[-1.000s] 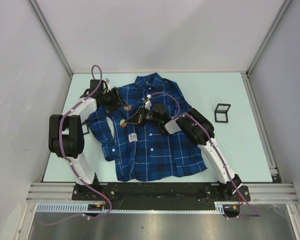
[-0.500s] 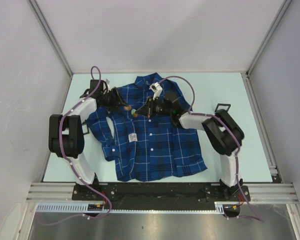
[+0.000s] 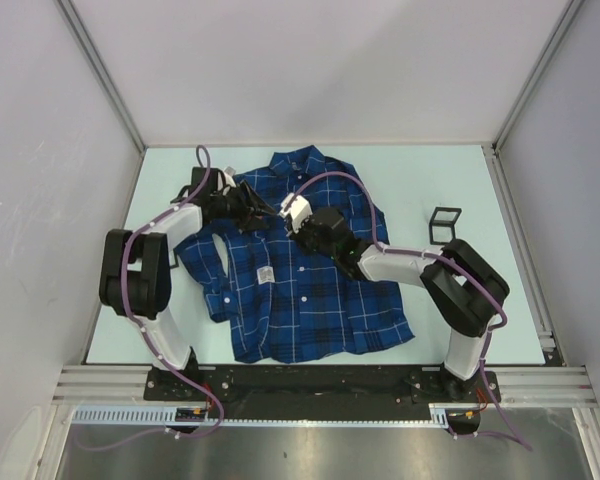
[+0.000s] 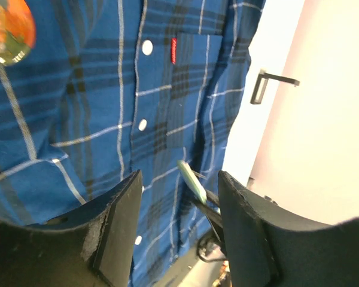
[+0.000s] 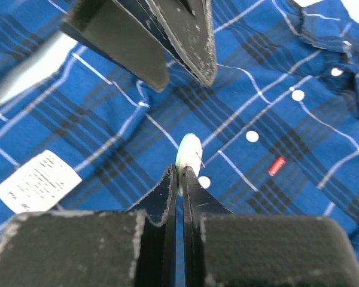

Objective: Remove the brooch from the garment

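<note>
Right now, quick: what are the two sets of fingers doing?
Left gripper: open, holding nothing.
Right gripper: shut on the brooch.

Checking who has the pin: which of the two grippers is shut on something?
The right gripper, closed on what seems the brooch, a thin pale-green disc with a pin, over the garment. The left gripper is open, holding nothing.

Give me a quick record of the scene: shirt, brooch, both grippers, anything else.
shirt: spread flat on the table, front up
brooch: held edge-on above the shirt, pin exposed, apparently free of the fabric
right gripper: shut on brooch
left gripper: open, holding nothing, over the shirt
other: black frame on the table, right of the shirt
</note>
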`<state>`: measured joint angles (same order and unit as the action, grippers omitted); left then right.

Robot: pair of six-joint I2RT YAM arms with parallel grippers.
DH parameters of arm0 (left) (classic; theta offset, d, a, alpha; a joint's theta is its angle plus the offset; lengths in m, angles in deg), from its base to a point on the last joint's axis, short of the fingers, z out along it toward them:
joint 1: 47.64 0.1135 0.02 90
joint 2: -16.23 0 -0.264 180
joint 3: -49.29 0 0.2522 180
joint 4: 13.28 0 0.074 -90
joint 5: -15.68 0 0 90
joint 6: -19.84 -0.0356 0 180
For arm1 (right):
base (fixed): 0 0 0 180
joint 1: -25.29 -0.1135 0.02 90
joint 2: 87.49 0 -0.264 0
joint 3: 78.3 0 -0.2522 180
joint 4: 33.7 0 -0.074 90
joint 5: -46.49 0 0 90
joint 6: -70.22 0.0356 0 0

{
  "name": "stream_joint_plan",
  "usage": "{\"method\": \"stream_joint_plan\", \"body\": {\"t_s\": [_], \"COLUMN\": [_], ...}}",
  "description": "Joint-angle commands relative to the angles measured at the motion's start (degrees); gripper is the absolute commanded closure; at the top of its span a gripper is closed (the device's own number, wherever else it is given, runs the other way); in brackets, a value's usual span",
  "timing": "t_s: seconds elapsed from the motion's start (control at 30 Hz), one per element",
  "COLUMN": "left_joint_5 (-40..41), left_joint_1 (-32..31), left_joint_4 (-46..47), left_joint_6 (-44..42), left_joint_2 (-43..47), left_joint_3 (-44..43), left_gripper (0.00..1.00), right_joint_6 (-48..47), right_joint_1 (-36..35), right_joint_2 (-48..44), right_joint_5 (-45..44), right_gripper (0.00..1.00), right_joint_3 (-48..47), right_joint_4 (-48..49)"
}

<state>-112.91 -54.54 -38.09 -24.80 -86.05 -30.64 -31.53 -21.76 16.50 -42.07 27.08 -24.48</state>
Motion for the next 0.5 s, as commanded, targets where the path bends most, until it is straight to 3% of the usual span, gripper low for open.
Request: {"method": "stream_joint_plan", "body": {"t_s": [0.0, 0.47], "left_joint_5": [-3.6, -5.27], "left_joint_1": [-0.13, -3.12], "left_joint_4": [3.75, 6.74], "left_joint_6": [4.29, 6.76], "left_joint_2": [4.02, 2.0], "left_joint_3": [0.96, 2.54], "left_gripper": [0.42, 0.48], "right_joint_6": [-5.74, -6.97], "right_joint_1": [-0.68, -2.0], "right_joint_2": [-0.54, 0.43], "right_joint_5": [-4.6, -2.57], "right_gripper": [1.0, 1.0], "right_joint_3": [0.57, 0.48], "right_joint_4": [3.82, 6.46]}}
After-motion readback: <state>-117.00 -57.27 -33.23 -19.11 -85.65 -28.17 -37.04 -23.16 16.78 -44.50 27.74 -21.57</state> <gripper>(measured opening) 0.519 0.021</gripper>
